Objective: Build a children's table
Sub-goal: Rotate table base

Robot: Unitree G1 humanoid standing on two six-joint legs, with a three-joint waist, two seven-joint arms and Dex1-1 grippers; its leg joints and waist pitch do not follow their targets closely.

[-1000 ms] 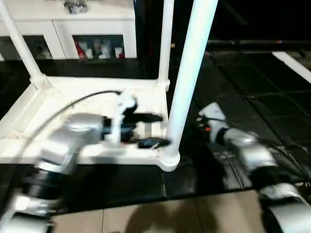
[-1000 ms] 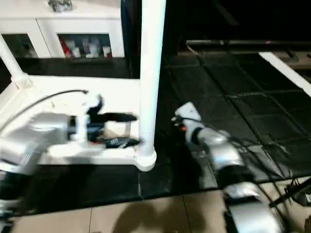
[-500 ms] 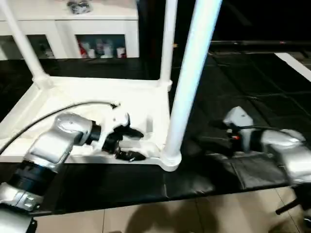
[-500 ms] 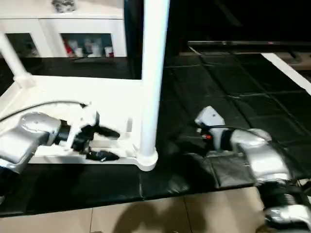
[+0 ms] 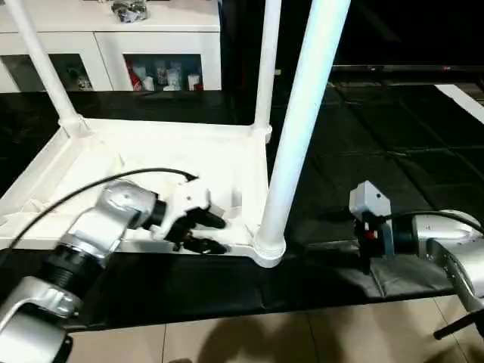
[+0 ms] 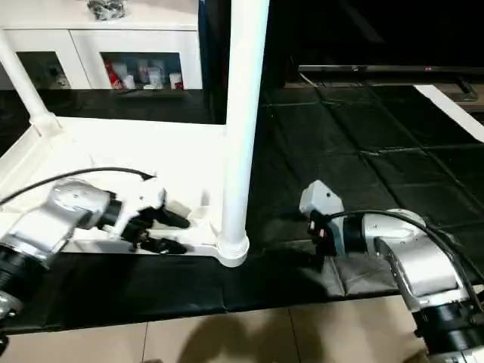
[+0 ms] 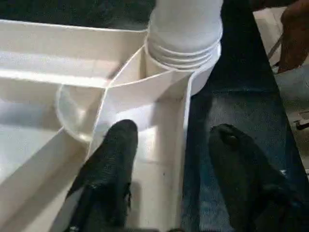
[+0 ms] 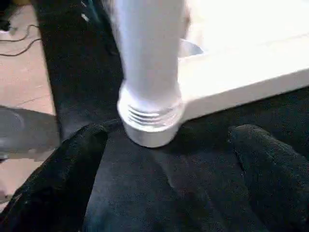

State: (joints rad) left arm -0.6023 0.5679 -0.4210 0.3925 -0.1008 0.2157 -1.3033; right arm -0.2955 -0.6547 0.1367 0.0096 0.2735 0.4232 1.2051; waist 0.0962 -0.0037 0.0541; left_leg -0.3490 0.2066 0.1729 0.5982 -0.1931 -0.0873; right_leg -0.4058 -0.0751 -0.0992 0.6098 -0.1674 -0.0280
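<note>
The table point(image 5: 151, 151) lies upside down at frame left, three legs in. My left claw point(image 7: 169, 159) straddles its near rim, apart; my right claw point(image 8: 166, 159) gapes toward the near leg point(image 5: 299, 128). Next I should clamp and steady.

The left gripper point(image 7: 171, 145) straddles the tabletop's rim point(image 7: 166, 130), jaws apart, near a socketed leg point(image 7: 186, 24).
</note>
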